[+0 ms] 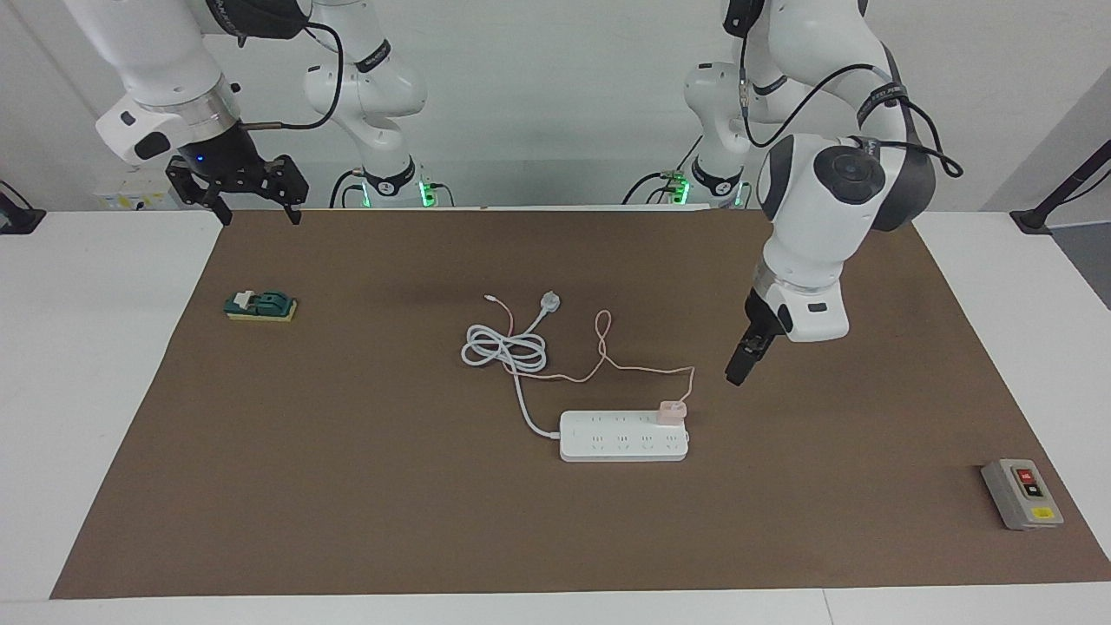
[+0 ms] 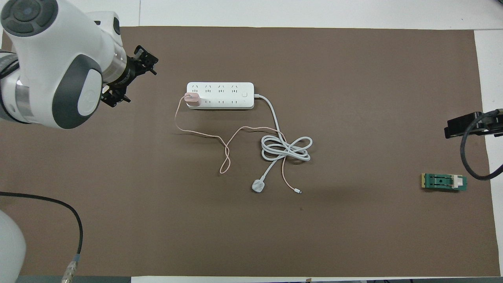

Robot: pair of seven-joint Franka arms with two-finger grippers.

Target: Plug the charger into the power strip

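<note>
Charger [image 1: 671, 411] seated at power strip [image 1: 623, 444] end; left pincer [image 1: 739, 369] released, above bare mat; right pincer [image 1: 253, 201] released, waiting.

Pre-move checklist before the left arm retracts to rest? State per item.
1. Charger seated on the power strip, at its end toward the left arm: ok.
2. Plug depth, fully home: cannot tell.
3. Left gripper open, empty, raised over bare mat, apart from the charger: ok.
4. Pink cable lies loose on the mat, not caught on the gripper: ok.
5. Right gripper open, waiting over the mat edge by its base: ok.
6. Strip's own plug lies on the mat, unconnected: not ok if power is needed.
</note>
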